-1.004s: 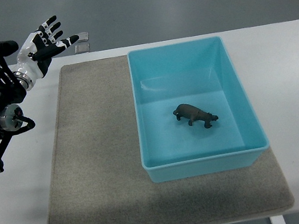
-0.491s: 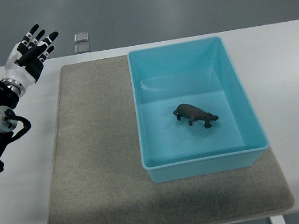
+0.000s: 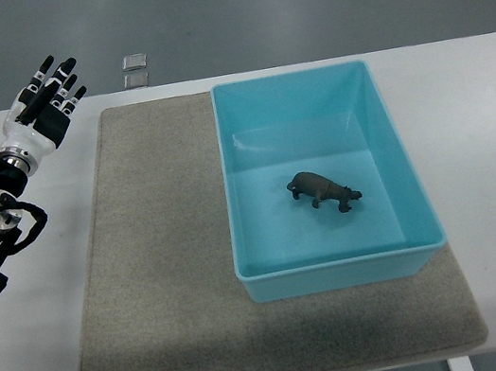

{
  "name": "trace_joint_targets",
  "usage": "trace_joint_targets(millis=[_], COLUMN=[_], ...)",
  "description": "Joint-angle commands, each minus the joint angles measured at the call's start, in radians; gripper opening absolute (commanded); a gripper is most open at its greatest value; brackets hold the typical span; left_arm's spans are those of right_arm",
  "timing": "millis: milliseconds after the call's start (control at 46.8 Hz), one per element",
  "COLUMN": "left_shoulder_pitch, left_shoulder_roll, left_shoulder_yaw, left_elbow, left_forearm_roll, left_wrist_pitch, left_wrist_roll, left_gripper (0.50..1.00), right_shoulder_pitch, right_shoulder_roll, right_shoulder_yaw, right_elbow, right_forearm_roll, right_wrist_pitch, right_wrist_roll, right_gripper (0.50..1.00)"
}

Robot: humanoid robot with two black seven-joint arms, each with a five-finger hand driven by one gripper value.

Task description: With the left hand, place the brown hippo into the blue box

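**Hippo in the Box, Left Hand Clear: Handling Notes and Markings**

Left hand [image 3: 43,104]: positioned over the far left corner of the white worktop [image 3: 484,134], well apart from the box. The fingers [image 3: 59,80] are spread and straight, and they hold nothing. The right hand does not show.

Grey mat [image 3: 165,258]: lies flat on the worktop and carries the box on its right half.

Blue box [image 3: 232,179]: open-topped, upright, with plain smooth walls. The brown hippo [image 3: 322,190] stands on its floor, slightly right of centre, touching no wall. The placement appears complete.

Handling judgement: the hippo looks like a small moulded toy, likely light, stiff and not fragile. Its surface appears smooth and rounded, so a loose pinch could slip. The broad trunk between front and hind legs is the best place to take hold; the legs and snout are too thin.

Markings: no brand, label or writing is readable on any item. Two small square objects [image 3: 134,69] lie on the floor beyond the far edge; they are too small to identify.
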Motion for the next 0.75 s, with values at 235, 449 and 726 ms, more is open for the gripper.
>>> trace_joint_targets(millis=[235,449,726], left_shoulder_pitch=[0.042,0.066,0.066], left_shoulder_roll=[-0.006,-0.008,-0.006], left_shoulder_yaw=[0.000,-0.033,-0.043], left_elbow=[-0.006,-0.009,-0.021], left_forearm_roll=[-0.070,-0.091,-0.091], left_wrist_pitch=[-0.028,-0.031,-0.038], left_wrist_roll=[-0.003,-0.013,-0.015], left_gripper=[0.996,0.996,0.996], right_shoulder_pitch=[0.000,0.000,-0.001], right_shoulder_roll=[0.000,0.000,0.000], right_shoulder_yaw=[-0.001,0.001,-0.001], right_elbow=[0.001,0.001,0.002], right_forearm_roll=[0.000,0.003,-0.002], right_wrist_pitch=[-0.001,0.001,0.004], right_wrist_roll=[0.000,0.000,-0.002], right_gripper=[0.936,0.936,0.936])
